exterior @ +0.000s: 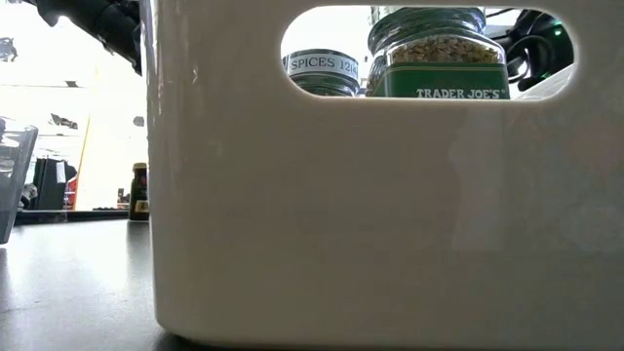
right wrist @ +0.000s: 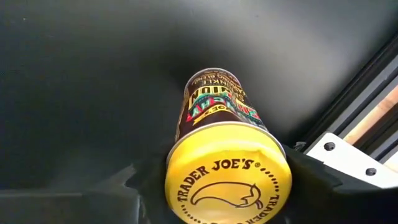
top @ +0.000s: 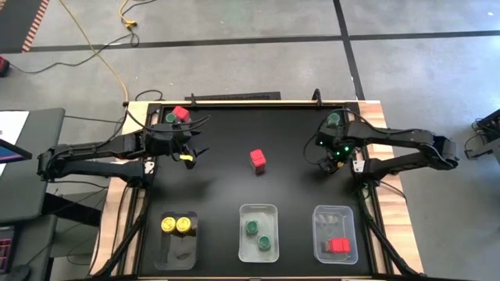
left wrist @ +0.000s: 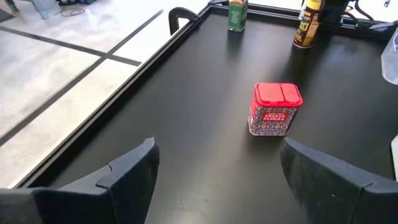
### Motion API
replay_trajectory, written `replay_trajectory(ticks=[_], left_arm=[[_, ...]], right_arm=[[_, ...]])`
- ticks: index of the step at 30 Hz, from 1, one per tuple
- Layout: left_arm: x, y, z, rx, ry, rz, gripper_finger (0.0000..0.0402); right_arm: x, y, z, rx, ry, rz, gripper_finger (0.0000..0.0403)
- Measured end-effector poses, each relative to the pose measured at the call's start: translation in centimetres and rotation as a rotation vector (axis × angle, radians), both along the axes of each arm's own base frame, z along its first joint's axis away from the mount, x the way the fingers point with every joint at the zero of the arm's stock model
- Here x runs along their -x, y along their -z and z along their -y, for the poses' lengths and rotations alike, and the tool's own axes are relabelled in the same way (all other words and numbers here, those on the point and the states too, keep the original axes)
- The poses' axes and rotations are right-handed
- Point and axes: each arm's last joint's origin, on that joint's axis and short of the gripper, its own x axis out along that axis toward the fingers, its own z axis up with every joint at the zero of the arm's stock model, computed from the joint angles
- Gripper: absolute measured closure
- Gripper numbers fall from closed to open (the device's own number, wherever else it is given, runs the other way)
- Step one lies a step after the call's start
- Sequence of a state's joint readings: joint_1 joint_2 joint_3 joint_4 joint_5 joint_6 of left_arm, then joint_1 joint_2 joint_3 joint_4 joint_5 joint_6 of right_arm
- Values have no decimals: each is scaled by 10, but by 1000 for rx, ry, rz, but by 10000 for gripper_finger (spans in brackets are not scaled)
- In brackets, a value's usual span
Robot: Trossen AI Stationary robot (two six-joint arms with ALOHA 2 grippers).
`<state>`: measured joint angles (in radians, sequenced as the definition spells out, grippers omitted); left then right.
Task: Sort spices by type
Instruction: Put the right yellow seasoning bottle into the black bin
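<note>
Right wrist view: right end effector [right wrist: 224, 180] pinching yellow-lidded jar [right wrist: 217, 124], lid toward camera.

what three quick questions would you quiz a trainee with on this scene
1. True or false: the left gripper is holding a jar.
2. What lid colour has the jar between the jaws of the right gripper? A red, B green, C yellow.
3. How many green-lidded jars stand in the middle tray?

Key: 1 false, its jaws are open and empty. 2 C. 3 two.
</note>
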<state>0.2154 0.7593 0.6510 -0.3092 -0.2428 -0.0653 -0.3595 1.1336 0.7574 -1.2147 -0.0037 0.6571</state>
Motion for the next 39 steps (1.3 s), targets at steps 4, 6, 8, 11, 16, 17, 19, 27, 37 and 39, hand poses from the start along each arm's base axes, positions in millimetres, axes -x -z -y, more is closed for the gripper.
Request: replay_trajectory(ticks=[4,6,8,11,16,17,19,27,37,39], left_arm=[[0,0,0,28,-13,15,82],[0,0,0,49,-23,26,82],[0,0,0,77,-36,40,82],[0,0,0,111,-52,58,82],[-1,-1,0,116,-55,75,82],[-1,-1,0,116,-55,77,82],[-1,-1,0,116,-55,77,82],[-6,0,4,188,-61,113,82],[-42,-1,24,-3,49,32,82],[-46,-3,25,-38,67,14,82]], right_arm=[[-3,0,1,17,-2,41,152],[-3,0,2,18,-1,43,152],[-4,-1,2,18,2,43,153],[-6,-5,3,26,9,58,153],[-17,-29,6,65,0,159,154],[-20,-36,6,75,-9,188,154],[-27,-50,7,101,-38,254,154],[-44,-97,2,173,-132,451,154],[-97,-126,-14,196,-283,598,155],[-115,-128,-17,192,-325,585,155]])
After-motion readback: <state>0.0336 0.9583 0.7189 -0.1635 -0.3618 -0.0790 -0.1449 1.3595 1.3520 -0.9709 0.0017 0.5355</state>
